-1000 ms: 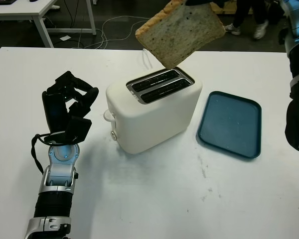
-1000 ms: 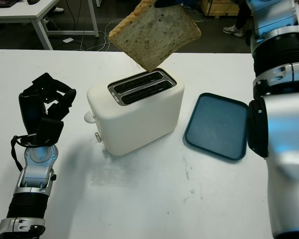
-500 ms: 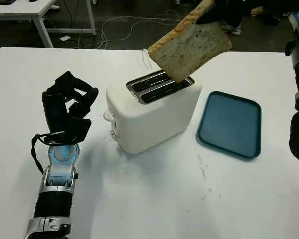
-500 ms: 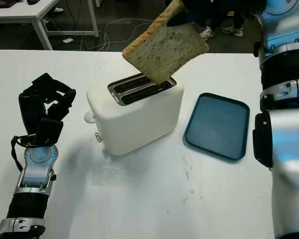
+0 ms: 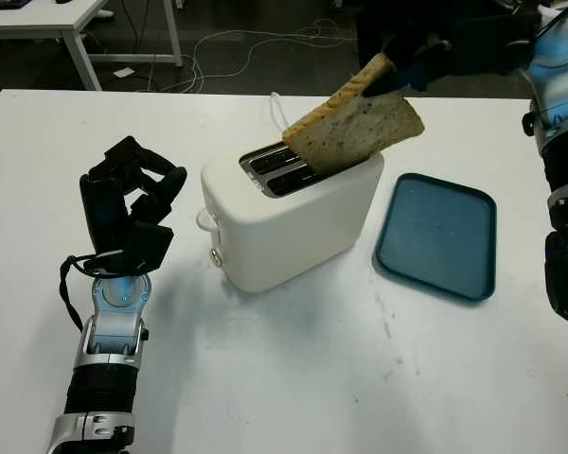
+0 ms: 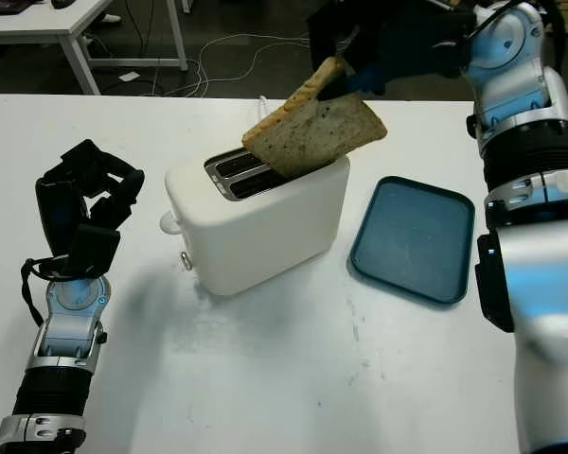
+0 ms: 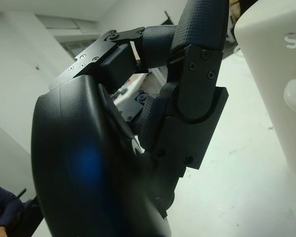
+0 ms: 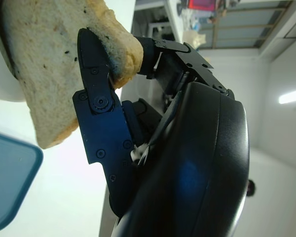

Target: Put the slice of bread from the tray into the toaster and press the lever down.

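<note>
My right hand (image 6: pixel 360 71) pinches the bread (image 5: pixel 355 128), tilted, its lower corner in a toaster (image 5: pixel 289 218) slot; my left hand (image 5: pixel 128 203) sits curled and empty beside it; the tray (image 5: pixel 437 236) lies bare.

Bread slice (image 5: pixel 355 130) pinched at top crust corner in my right hand (image 6: pixel 360 52), tilted steeply, speckled face toward me, lower corner dipping into near slot of toaster (image 5: pixel 289 213). Toaster white, two-slot, upright on table, lever knob (image 5: pixel 206 219) on end facing my left side, still up. Tray (image 5: pixel 437 235) dark teal, empty, flat on table just beside toaster's far end.
</note>
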`<state>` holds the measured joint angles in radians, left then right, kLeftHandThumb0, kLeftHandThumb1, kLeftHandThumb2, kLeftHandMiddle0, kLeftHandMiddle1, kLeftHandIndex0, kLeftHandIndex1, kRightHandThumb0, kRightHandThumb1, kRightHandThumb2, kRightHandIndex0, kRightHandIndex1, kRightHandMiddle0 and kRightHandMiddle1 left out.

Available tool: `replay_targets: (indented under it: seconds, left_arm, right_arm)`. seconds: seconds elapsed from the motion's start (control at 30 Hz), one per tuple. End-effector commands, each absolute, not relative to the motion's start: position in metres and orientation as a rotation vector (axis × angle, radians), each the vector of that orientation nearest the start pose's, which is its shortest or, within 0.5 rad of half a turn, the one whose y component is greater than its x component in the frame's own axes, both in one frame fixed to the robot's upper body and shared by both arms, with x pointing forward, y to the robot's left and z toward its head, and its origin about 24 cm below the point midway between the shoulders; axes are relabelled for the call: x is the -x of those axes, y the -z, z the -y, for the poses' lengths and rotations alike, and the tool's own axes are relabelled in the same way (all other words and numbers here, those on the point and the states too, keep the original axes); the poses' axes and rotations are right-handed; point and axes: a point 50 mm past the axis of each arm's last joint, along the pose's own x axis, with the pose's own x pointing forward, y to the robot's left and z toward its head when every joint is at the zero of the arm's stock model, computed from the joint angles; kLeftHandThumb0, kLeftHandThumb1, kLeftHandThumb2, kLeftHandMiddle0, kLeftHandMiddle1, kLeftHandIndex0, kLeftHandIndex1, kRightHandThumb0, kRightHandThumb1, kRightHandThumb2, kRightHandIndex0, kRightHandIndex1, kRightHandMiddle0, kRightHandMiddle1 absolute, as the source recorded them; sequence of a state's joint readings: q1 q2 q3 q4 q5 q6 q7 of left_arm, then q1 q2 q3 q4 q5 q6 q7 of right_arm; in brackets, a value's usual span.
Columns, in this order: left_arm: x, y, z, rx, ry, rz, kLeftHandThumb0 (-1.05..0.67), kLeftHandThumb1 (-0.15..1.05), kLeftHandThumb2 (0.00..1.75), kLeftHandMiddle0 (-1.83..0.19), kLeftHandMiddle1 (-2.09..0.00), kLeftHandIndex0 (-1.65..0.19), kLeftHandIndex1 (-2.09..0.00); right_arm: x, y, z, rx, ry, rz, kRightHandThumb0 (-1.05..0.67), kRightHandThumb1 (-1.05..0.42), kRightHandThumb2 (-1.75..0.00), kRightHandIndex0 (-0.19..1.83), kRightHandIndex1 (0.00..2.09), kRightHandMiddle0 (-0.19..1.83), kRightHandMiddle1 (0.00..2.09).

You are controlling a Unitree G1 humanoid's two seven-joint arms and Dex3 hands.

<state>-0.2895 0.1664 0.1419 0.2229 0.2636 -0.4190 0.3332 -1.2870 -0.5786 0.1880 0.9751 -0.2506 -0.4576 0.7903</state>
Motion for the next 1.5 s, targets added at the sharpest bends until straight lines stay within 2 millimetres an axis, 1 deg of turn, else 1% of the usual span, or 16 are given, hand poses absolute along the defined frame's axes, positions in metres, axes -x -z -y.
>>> replay_targets:
  seconds: [0.0,0.1,0.27,0.5,0.73,0.77,0.87,0.93,1.0,1.1,1.37,1.47]
  left_arm:
    - [-0.292,-0.116,-0.200,-0.334,-0.345,0.538,-0.97,0.92,0.24,-1.02,-1.48,-0.88,-1.32]
    - [-0.292,-0.115,-0.200,-0.326,-0.345,0.537,-0.97,0.92,0.23,-1.01,-1.47,-0.88,-1.32]
    - [-0.292,-0.115,-0.199,-0.321,-0.342,0.538,-0.95,0.92,0.21,-1.01,-1.47,-0.88,-1.32]
    - [-0.292,-0.115,-0.198,-0.306,-0.351,0.532,-0.98,0.92,0.21,-1.01,-1.47,-0.90,-1.33]
    - [-0.291,-0.114,-0.198,-0.320,-0.347,0.539,-0.96,0.92,0.22,-1.02,-1.47,-0.88,-1.31]
    - [-0.291,-0.114,-0.198,-0.321,-0.349,0.537,-0.96,0.92,0.21,-1.02,-1.47,-0.88,-1.31]
    - [-0.291,-0.114,-0.197,-0.321,-0.349,0.537,-0.96,0.92,0.21,-1.02,-1.47,-0.88,-1.30]
    - [-0.291,-0.114,-0.197,-0.329,-0.348,0.539,-0.96,0.92,0.22,-1.02,-1.46,-0.88,-1.30]
    - [-0.290,-0.114,-0.197,-0.332,-0.351,0.537,-0.96,0.92,0.22,-1.02,-1.47,-0.88,-1.30]
    - [-0.290,-0.114,-0.198,-0.319,-0.350,0.534,-0.97,0.92,0.22,-1.02,-1.47,-0.88,-1.30]
    - [-0.291,-0.114,-0.199,-0.326,-0.346,0.538,-0.97,0.92,0.22,-1.03,-1.47,-0.89,-1.29]
    - [-0.291,-0.114,-0.198,-0.328,-0.346,0.536,-0.98,0.92,0.23,-1.04,-1.46,-0.90,-1.29]
  right_arm:
    - [-0.394,-0.284,0.169,1.115,-0.725,0.339,-0.49,-0.92,-0.36,1.02,1.75,0.80,1.75]
    - [-0.393,-0.284,0.163,1.139,-0.749,0.354,-0.48,-0.92,-0.37,1.02,1.75,0.79,1.75]
    - [-0.391,-0.288,0.145,1.146,-0.817,0.400,-0.52,-0.92,-0.35,1.02,1.75,0.77,1.75]
    - [-0.382,-0.302,0.112,1.221,-0.911,0.484,-0.49,-0.92,-0.31,1.09,1.75,0.86,1.75]
    - [-0.376,-0.306,0.087,1.262,-0.972,0.563,-0.48,-0.92,-0.27,1.13,1.75,0.91,1.75]
    - [-0.375,-0.307,0.084,1.274,-0.976,0.574,-0.47,-0.92,-0.25,1.12,1.75,0.90,1.75]
    - [-0.374,-0.308,0.078,1.327,-0.989,0.577,-0.47,-0.92,-0.25,1.07,1.75,0.81,1.75]
    - [-0.373,-0.306,0.074,1.354,-1.005,0.591,-0.47,-0.92,-0.25,1.06,1.75,0.80,1.75]
    - [-0.371,-0.301,0.070,1.410,-1.011,0.619,-0.48,-0.92,-0.26,1.12,1.75,0.88,1.75]
    - [-0.371,-0.296,0.068,1.468,-1.007,0.642,-0.48,-0.92,-0.23,1.17,1.75,0.94,1.75]
    - [-0.373,-0.299,0.076,1.704,-0.896,0.702,-0.46,-0.92,-0.21,1.11,1.75,0.92,1.75]
    - [-0.373,-0.302,0.079,1.782,-0.845,0.745,-0.47,-0.92,-0.24,1.10,1.75,0.90,1.75]
